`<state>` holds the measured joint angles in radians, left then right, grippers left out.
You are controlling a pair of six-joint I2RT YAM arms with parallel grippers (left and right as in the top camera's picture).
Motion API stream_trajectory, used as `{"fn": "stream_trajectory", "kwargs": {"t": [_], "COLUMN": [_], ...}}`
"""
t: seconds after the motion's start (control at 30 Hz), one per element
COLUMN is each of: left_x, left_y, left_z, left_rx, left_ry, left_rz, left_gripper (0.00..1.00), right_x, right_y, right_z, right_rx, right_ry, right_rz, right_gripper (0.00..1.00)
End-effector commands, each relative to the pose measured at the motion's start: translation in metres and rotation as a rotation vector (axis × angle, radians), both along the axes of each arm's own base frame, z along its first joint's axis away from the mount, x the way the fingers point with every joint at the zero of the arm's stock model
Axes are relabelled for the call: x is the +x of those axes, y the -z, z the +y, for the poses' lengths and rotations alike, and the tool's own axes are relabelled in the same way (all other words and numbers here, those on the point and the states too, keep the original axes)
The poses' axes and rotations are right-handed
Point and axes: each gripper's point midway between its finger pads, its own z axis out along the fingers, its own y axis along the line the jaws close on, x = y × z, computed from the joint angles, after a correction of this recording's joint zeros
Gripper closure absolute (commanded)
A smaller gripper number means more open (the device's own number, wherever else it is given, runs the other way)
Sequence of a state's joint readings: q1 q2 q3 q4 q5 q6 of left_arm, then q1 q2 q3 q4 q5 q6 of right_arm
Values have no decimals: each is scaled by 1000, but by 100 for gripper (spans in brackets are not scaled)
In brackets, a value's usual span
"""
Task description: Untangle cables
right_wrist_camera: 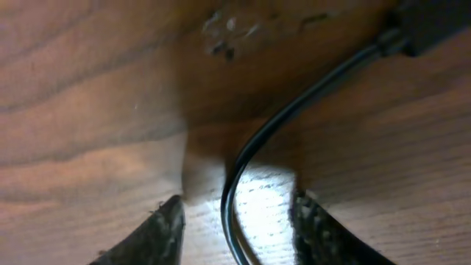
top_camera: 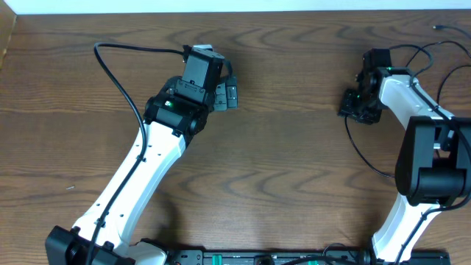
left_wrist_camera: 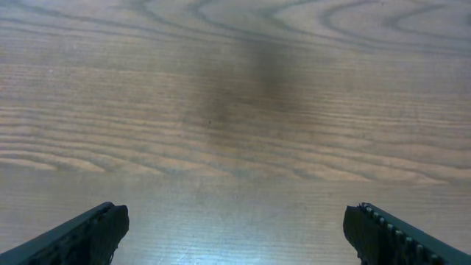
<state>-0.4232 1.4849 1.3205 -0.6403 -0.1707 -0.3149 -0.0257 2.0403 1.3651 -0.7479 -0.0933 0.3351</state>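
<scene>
A thin black cable point(right_wrist_camera: 254, 143) lies on the wooden table and runs between the fingers of my right gripper point(right_wrist_camera: 237, 205). Both jaws stand a little apart from the cord, with table showing on either side. Its thicker plug end point(right_wrist_camera: 427, 26) sits at the upper right. In the overhead view the right gripper point(top_camera: 358, 105) points down at the table's far right, and the black cable point(top_camera: 355, 151) trails from it toward the front. My left gripper point(top_camera: 228, 96) hovers over bare wood at centre left, and in its wrist view the left gripper point(left_wrist_camera: 235, 215) is wide open. The white cable is out of view.
The right arm's white and black body point(top_camera: 430, 158) fills the right edge. Thicker arm cables loop at the far right point(top_camera: 423, 53) and behind the left arm point(top_camera: 118, 73). The table's far edge point(top_camera: 235, 10) runs along the top.
</scene>
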Motion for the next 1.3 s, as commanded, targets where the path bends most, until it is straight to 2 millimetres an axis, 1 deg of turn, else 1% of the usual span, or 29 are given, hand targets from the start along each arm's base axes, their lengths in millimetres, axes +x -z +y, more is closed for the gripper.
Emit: {"fn": "stream_trajectory", "kwargs": {"t": [0.0, 0.1, 0.23, 0.43, 0.6, 0.63, 0.73, 0.77, 0.87, 0.93, 1.03, 1.13, 1.2, 1.23, 1.27], "left_x": [1, 1, 1, 1, 1, 1, 1, 1, 1, 1, 1, 1, 1, 1, 1], "left_y": [3, 3, 3, 3, 3, 3, 3, 3, 3, 3, 3, 3, 3, 3, 3], "left_z": [3, 3, 3, 3, 3, 3, 3, 3, 3, 3, 3, 3, 3, 3, 3], "left_rx": [13, 13, 13, 13, 13, 13, 13, 13, 13, 13, 13, 13, 13, 13, 13], "left_ry": [-14, -14, -14, -14, -14, -14, -14, -14, -14, -14, -14, -14, -14, -14, -14], "left_rz": [11, 11, 11, 11, 11, 11, 11, 11, 11, 11, 11, 11, 11, 11, 11], "left_gripper": [0, 0, 0, 0, 0, 0, 0, 0, 0, 0, 0, 0, 0, 0, 0], "right_x": [-18, -16, -10, 2, -4, -5, -7, -7, -2, 6, 20, 34, 41, 43, 44], "right_y": [28, 29, 29, 33, 42, 43, 44, 44, 41, 34, 11, -26, -56, -68, -83], "right_z": [-4, -16, -29, -29, -29, -30, -29, -29, -26, -24, -33, -60, -85, -96, -111], "right_rx": [-21, -87, -150, -140, -136, -135, -136, -135, -105, -62, -21, -24, -41, -50, -64], "right_ry": [38, 79, 144, 214, 243, 244, 243, 243, 238, 210, 194, 187, 191, 198, 215], "right_rz": [70, 59, 31, -34, -35, -32, -26, -27, -37, -54, -77, -113, -144, -157, -172], "right_gripper": [64, 71, 72, 72, 72, 73, 96, 99, 99, 99, 99, 99, 99, 99, 99]}}
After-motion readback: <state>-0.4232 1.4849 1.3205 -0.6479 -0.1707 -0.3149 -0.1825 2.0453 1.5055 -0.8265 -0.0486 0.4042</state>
